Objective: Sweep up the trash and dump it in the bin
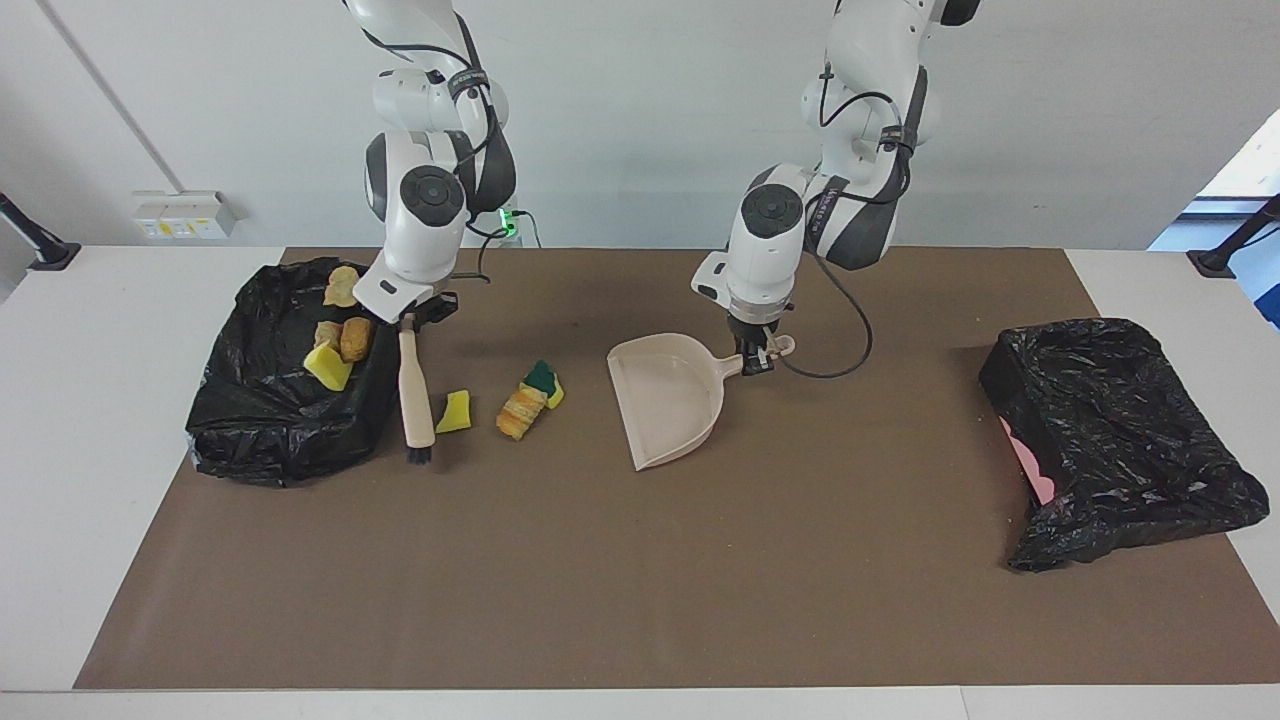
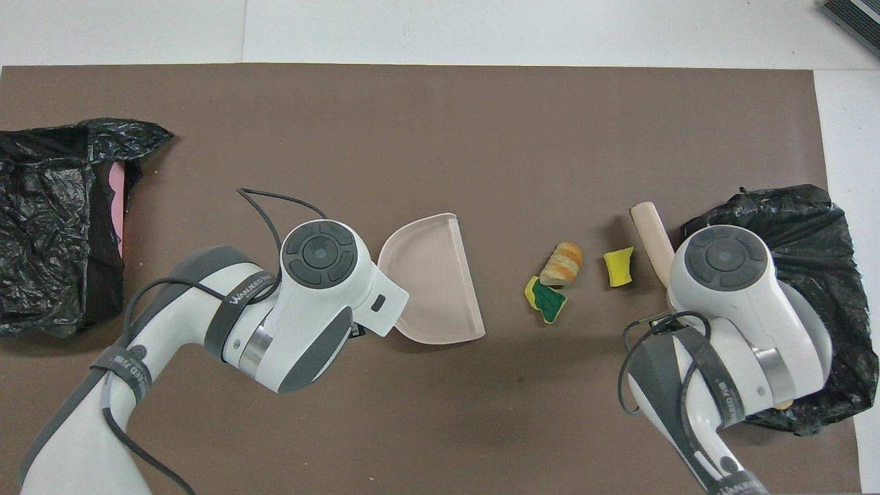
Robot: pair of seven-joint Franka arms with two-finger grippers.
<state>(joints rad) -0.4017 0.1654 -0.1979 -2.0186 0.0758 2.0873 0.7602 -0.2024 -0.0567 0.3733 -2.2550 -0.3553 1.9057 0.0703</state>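
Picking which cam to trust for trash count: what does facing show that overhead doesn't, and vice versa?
Facing only: four scraps lying in the bag-lined bin at the right arm's end; the right gripper shut on the brush handle; the left gripper shut on the dustpan handle.

Overhead only: nothing of the task. The arms' own bodies hide both grips and the scraps in that bin.

Both: three scraps on the mat, namely a yellow sponge bit, a bread-like piece and a green-backed sponge, lying between brush and dustpan, plus a second bagged bin at the left arm's end.
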